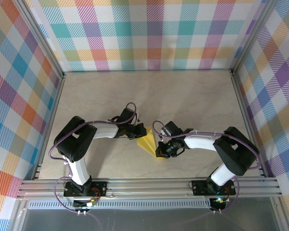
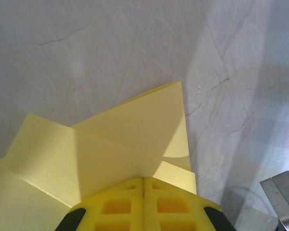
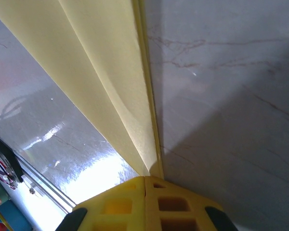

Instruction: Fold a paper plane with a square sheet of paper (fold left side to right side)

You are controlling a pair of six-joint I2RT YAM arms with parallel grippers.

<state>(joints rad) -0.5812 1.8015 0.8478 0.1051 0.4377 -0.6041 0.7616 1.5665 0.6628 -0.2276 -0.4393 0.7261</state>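
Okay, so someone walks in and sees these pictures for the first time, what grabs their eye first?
The bright yellow folded paper lies mid-table between the two arms. The left gripper is at its left edge and the right gripper at its near right corner, both shut. Around the pale marbled table stand loud pastel plaid walls.

Yellow paper (image 1: 148, 141), creased into layered pointed flaps, on table (image 1: 183, 96)

A robot lab cell: plaid backdrop walls (image 1: 149, 33), aluminium frame rails (image 1: 149, 185), marble-look tabletop (image 1: 183, 96).
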